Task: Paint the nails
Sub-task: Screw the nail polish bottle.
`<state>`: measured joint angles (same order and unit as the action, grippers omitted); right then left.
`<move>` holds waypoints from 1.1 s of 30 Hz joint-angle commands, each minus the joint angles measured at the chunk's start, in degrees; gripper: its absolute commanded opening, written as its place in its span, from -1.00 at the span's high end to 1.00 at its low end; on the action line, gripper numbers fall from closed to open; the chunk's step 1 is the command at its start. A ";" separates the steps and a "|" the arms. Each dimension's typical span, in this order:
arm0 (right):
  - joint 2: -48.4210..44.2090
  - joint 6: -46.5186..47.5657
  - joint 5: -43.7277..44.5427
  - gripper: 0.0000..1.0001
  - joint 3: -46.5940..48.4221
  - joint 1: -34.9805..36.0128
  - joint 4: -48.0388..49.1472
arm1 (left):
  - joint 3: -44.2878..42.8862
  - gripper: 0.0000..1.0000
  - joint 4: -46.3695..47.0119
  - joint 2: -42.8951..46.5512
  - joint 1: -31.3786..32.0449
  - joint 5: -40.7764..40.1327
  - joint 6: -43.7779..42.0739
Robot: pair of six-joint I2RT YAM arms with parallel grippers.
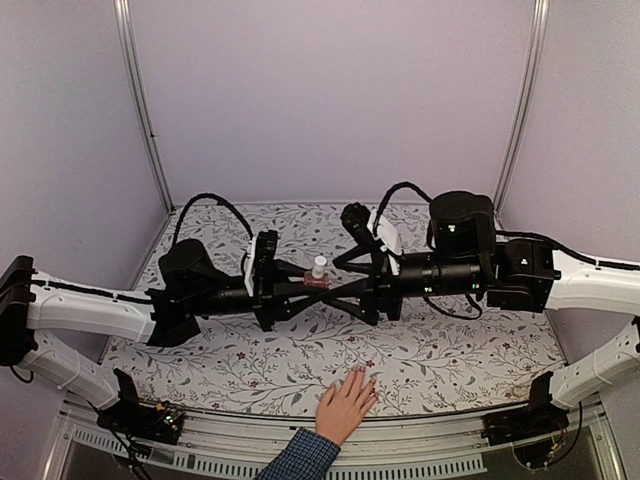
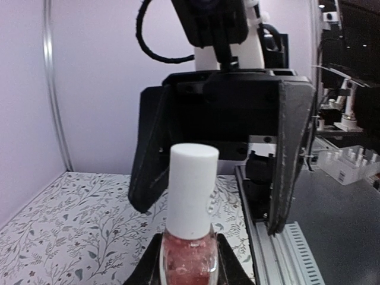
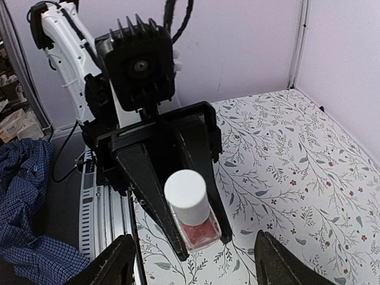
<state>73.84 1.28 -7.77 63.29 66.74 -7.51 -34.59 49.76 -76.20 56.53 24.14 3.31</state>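
floral-print table cover [image 1: 450,350], lilac walls [image 1: 330,100] behind. left gripper [image 3: 199,243] — clamped on the glass base of a white-capped small pink bottle [image 3: 193,219], held upright over mid-table. right gripper [image 3: 199,267] — fingers spread apart, facing the bottle, gripping nothing. human hand [image 1: 347,403], blue checked sleeve [image 1: 300,458], flat at the near edge, fingers splayed; the nails [image 1: 360,374] at its fingertips, too small to detail, well apart from the bottle.
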 commanded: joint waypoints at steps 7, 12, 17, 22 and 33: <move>-3.47 14.95 -20.81 -0.50 1.46 1.04 -6.99 | -5.74 1.00 -3.82 -2.65 -0.90 34.38 3.49; -3.27 20.57 -23.15 -0.48 2.71 2.87 -7.54 | -7.88 1.00 -2.74 -6.22 0.17 41.76 5.76; -2.06 22.73 -24.43 -0.41 4.73 3.39 -8.56 | -9.81 1.00 -3.46 -9.06 1.51 44.72 5.66; -1.45 23.80 -25.29 -0.16 5.47 3.87 -9.08 | -11.43 1.00 -3.93 -10.72 2.27 46.70 5.94; -0.04 24.91 -26.06 0.26 6.12 4.75 -9.83 | -13.04 1.00 -4.31 -12.39 3.08 48.11 6.08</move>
<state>72.55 25.45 -32.38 67.20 70.83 -16.36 -46.04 45.45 -88.09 58.89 70.96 8.80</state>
